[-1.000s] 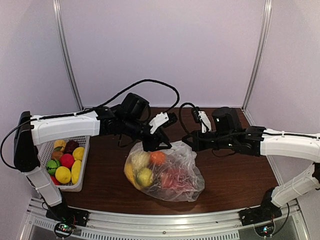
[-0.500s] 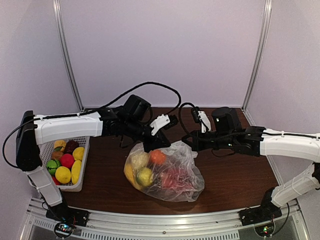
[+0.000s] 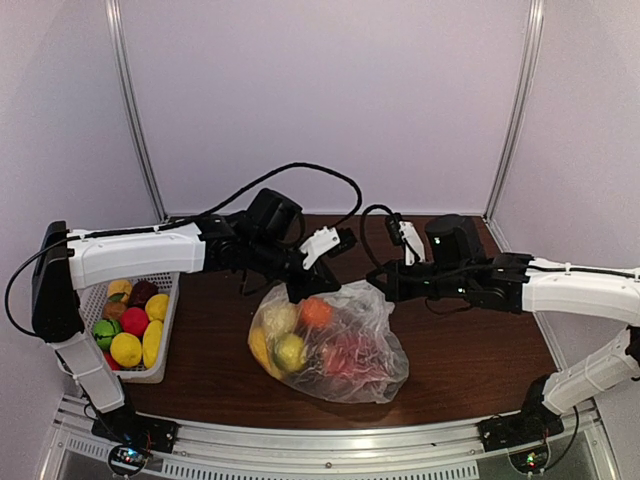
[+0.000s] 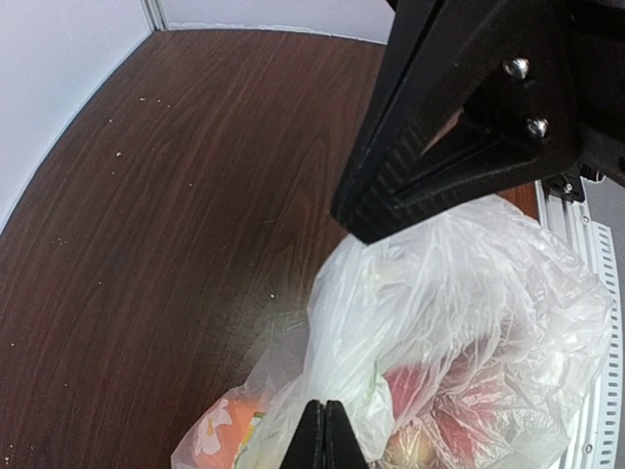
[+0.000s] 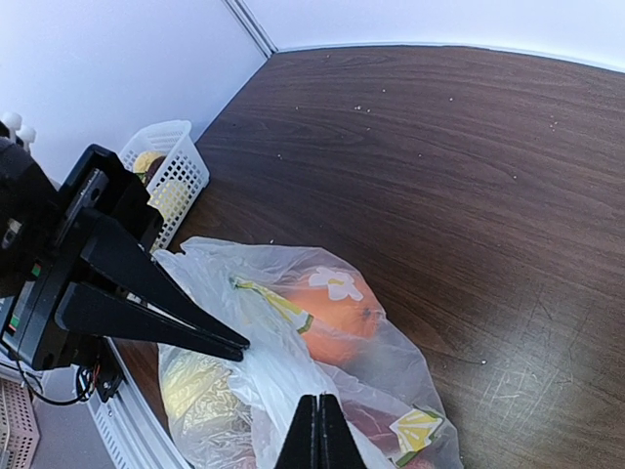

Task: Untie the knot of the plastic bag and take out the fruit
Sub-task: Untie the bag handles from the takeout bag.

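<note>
Bare table [image 3: 480,350] lies open to the right of the plastic bag [image 3: 340,365]. On the left, only a narrower strip separates the bag from the basket [image 3: 172,300]. The far tabletop behind the bag is open up to the back wall. The left gripper [image 3: 312,291] and right gripper [image 3: 386,290] are both clamped on the bag's far upper edge. Their arms reach in from either side and bar your passage there. A black cable [image 3: 300,167] loops above the left wrist. The bag's near side stands free of both arms.
</note>
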Controlling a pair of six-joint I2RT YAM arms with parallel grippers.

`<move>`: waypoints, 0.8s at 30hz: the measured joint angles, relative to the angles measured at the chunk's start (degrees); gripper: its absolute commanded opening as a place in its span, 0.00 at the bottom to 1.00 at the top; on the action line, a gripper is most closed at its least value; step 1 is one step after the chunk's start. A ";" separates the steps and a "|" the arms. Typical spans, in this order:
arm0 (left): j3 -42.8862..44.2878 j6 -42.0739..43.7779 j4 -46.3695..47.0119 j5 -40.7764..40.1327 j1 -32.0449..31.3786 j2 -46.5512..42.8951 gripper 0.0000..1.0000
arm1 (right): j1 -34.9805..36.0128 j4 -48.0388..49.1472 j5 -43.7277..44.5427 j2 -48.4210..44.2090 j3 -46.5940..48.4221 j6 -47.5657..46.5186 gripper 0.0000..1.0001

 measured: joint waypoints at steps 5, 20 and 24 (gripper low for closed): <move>0.00 -0.02 0.11 -0.66 0.28 0.00 0.00 | 0.00 -0.61 1.77 -1.25 -0.85 0.24 0.00; 0.00 -2.21 0.26 -2.80 3.19 -1.62 0.00 | 0.00 -2.36 6.08 -5.42 -3.08 1.36 0.00; 0.00 -3.82 0.31 -3.96 4.87 -1.90 0.00 | 0.00 -2.56 6.58 -6.40 -3.67 1.79 0.00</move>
